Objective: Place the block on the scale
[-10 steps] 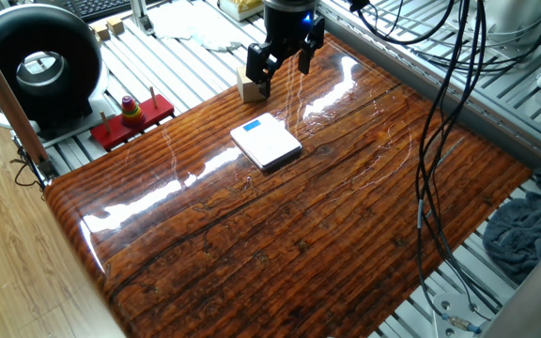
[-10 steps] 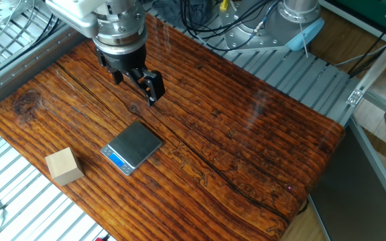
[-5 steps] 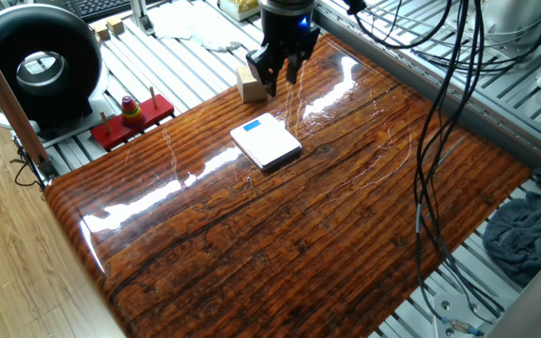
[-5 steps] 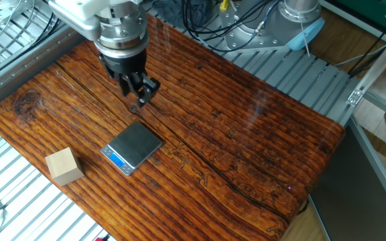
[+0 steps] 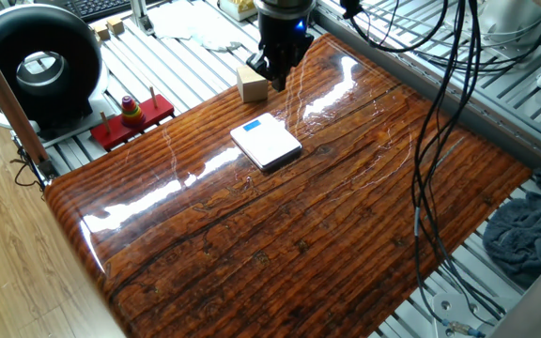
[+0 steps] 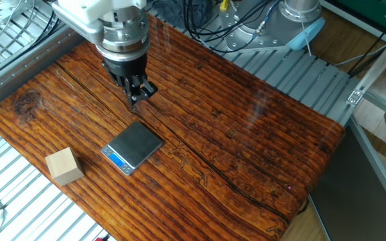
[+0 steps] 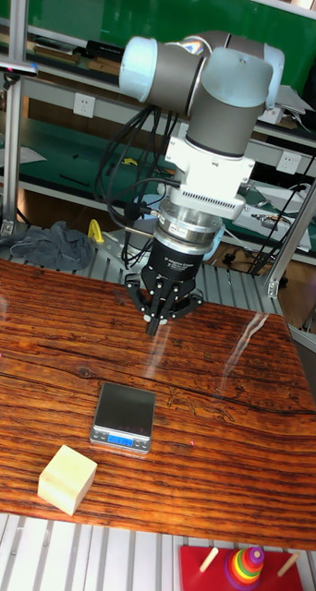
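The block (image 5: 250, 84) (image 6: 63, 166) (image 7: 67, 478) is a light tan wooden cube resting on the table near its edge. The scale (image 5: 266, 141) (image 6: 133, 146) (image 7: 124, 416), a flat square pad with a blue rectangle at one corner, lies a short way from it on the wood. My gripper (image 5: 277, 76) (image 6: 137, 96) (image 7: 156, 322) hangs above the table beyond the scale, away from the block, its fingers shut together with nothing between them.
A red toy base (image 5: 131, 119) with stacked rings sits off the table's edge near the block. A black round device (image 5: 38, 68) stands further left. Cables (image 5: 449, 113) hang over the right side. A grey cloth (image 5: 519, 239) lies at the lower right.
The gripper's fingers have closed from wide open to shut, empty, while staying over the same spot beyond the scale. Block and scale have not moved.
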Controlling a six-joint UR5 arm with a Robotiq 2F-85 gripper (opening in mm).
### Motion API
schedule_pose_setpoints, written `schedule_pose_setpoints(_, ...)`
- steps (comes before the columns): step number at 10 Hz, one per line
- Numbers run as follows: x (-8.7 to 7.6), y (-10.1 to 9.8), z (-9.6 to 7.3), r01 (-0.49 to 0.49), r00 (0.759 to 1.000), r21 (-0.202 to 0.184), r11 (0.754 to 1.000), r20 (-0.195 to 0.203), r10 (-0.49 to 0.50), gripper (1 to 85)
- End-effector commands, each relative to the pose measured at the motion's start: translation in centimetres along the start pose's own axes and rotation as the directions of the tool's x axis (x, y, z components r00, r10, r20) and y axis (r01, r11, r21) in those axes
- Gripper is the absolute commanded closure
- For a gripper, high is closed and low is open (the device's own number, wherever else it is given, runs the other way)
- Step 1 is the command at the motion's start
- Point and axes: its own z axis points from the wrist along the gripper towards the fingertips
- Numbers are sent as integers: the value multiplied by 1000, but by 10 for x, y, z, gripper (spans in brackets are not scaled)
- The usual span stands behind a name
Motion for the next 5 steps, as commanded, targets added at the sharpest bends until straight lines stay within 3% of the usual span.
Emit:
schedule_pose_setpoints(1, -14, -11, -7, 56, 998, 6, 998, 4, -56, 847)
schedule_pose_setpoints(5, -25, -32, -8, 101, 995, 21, 995, 14, -102, 847)
